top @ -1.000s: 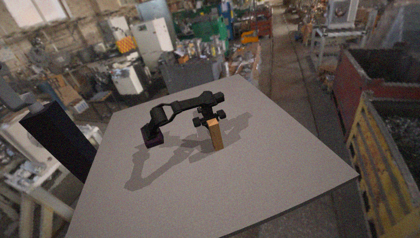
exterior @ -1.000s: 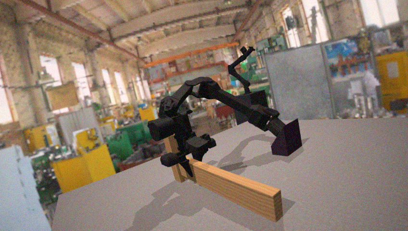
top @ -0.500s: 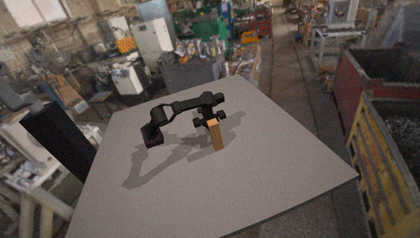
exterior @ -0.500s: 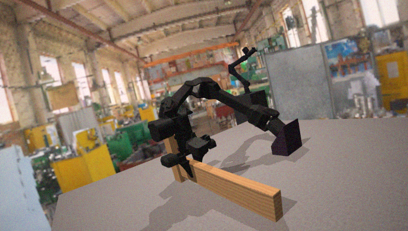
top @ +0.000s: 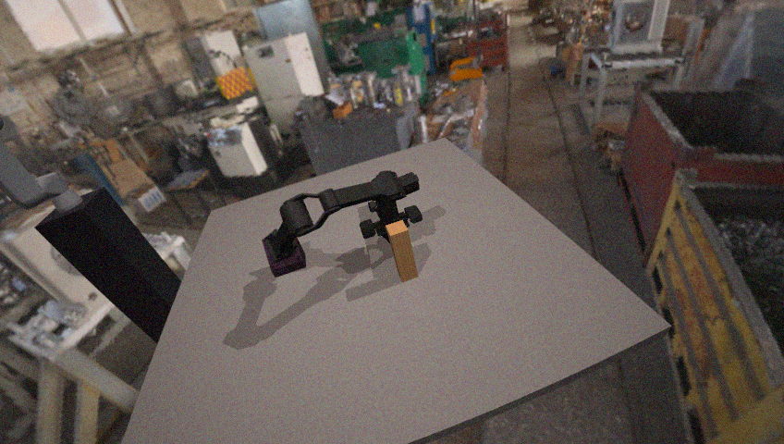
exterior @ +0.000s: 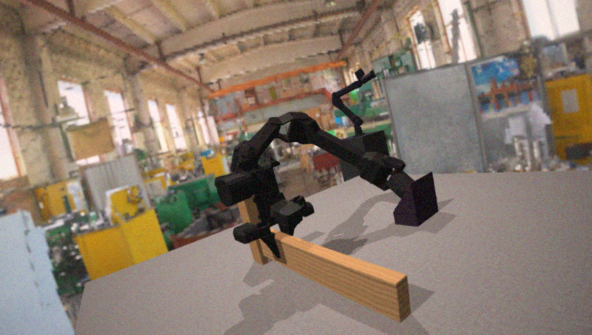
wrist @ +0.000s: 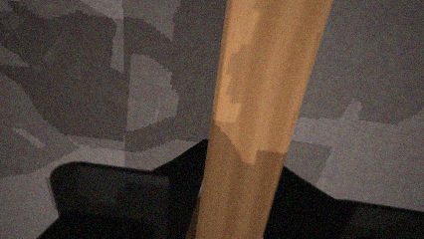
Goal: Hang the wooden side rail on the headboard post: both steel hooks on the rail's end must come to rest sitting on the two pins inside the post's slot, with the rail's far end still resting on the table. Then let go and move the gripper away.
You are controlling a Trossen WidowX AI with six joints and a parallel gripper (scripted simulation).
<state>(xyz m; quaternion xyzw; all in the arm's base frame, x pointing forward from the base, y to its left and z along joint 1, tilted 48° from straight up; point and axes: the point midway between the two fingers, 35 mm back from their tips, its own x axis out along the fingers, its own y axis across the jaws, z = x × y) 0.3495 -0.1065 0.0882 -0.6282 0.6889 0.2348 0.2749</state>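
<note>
Gripping the rail [exterior: 340,269] near its raised end, my claw [exterior: 271,242] is clamped on the wood right beside the post [exterior: 250,216]. From there the rail slopes down across the table [exterior: 498,257], its far end resting on it. Hooks and slot are hidden from me.

bench [top: 467,340]: grey, shadow-streaked
cabinet [top: 110,258]: black, off the bench's corner
bin [top: 720,329]: yellow, rusty, beside the bench

The wooden side rail [exterior: 340,273], pale and grained, slants from the upright headboard post [exterior: 252,232] toward four o'clock, its far end down on the table [exterior: 498,257].
</note>
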